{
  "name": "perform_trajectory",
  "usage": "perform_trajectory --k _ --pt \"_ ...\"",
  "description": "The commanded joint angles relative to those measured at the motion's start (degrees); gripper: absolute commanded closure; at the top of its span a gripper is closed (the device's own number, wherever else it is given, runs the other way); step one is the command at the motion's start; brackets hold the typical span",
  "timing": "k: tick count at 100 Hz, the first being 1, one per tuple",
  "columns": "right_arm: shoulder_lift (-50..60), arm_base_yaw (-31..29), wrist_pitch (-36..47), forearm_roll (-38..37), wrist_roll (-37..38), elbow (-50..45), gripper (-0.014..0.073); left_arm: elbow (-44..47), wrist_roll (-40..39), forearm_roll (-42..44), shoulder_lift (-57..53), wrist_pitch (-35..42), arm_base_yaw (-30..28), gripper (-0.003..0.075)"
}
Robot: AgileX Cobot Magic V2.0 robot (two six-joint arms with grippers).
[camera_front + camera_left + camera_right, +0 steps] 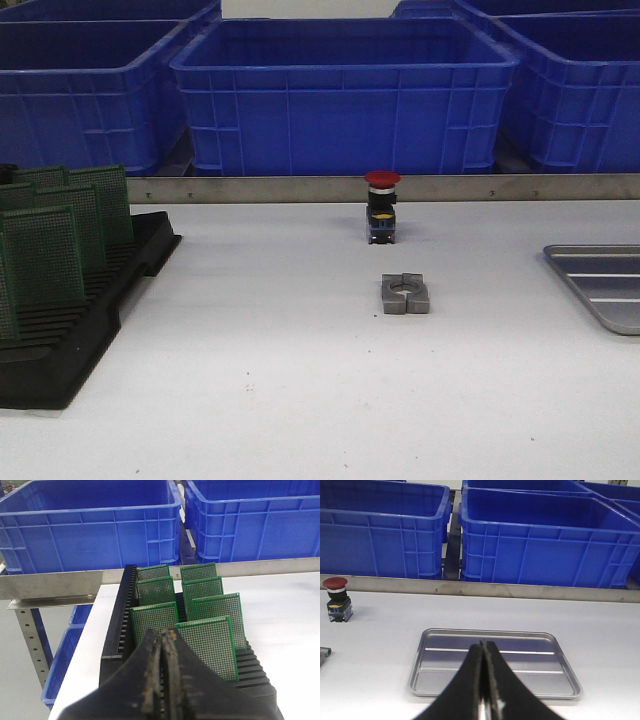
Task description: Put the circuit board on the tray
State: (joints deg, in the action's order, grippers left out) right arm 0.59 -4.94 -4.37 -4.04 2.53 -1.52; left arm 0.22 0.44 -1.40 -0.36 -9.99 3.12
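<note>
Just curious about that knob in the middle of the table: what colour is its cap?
Red, on a black body: the push-button shows best in the front view.

The white bench [250, 390] carries a black slotted rack [70, 330] at left, a red-capped push button [382, 206] and metal block [405, 294] (centre), the tray [600, 285] at right.

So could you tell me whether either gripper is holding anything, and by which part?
Nothing is held: the left gripper and the right gripper are both shut and empty.
</note>
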Motion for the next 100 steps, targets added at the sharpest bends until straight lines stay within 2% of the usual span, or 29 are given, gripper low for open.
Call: perform_trajectory --k 1,19,54,63,82,100 --pt "1.29 -0.49 4.37 -0.55 -0.08 0.01 0.0654 1.1 -0.44 0.13 -1.55 4.37 -0.17 0.0741" --pt "1.29 -0.49 4.37 -0.55 -0.08 0.01 0.0654 1.1 -0.44 0.13 -1.55 5.27 -0.17 0.0741" --pt "1.29 -0.49 4.37 -0.55 -0.08 0.01 0.0654 -0.31 -0.44 0.16 -1.55 14.26 -0.17 0.0741" --pt "1.29 -0.49 4.37 -0.55 -0.08 0.01 0.0654 -3.5 -0.44 0.16 -1.55 11.58 -0.17 0.0741" --pt "1.29 -0.49 4.37 -0.55 -0.08 0.01 0.0654 -14.03 -0.44 -0.27 0.06 0.11 -0.17 0.0741" --pt "1.29 -0.49 4.37 -0.55 -0.08 0.01 0.0654 -26.63 -0.44 -0.27 8.56 -12.96 -0.17 0.0741"
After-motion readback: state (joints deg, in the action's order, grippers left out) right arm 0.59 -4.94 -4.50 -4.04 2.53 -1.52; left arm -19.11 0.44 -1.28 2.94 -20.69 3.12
